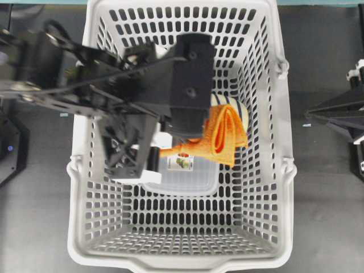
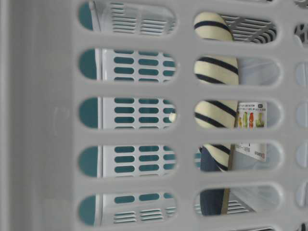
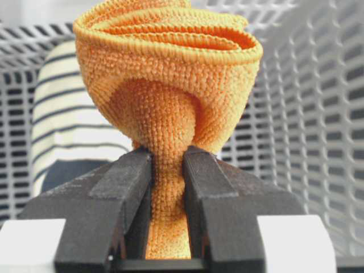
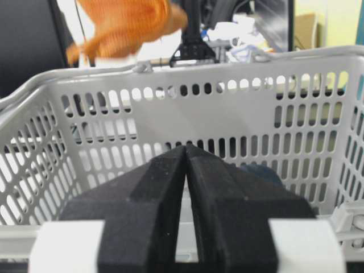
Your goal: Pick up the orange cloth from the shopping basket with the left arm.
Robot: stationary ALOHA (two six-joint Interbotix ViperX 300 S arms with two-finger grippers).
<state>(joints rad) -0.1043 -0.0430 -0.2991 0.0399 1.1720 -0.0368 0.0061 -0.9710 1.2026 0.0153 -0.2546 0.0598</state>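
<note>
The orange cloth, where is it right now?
The orange cloth is pinched in the left arm's jaws, bunched above the shopping basket right of centre overhead, over the striped slipper.

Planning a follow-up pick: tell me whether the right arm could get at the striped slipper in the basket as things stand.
Probably not yet: the left arm and its held bright orange terry cloth hang over the cream-and-navy striped slipper in the grey slotted plastic basket.

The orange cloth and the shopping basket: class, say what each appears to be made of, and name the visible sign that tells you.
The orange cloth: apparently a soft looped terry-like fabric, matte; tiny nubbly loops cover it, and it bunches into folds where the fingers pinch it.
The shopping basket: probably moulded light grey plastic, smooth with a slight sheen; its walls hold regular slotted holes and a rounded rim.
</note>
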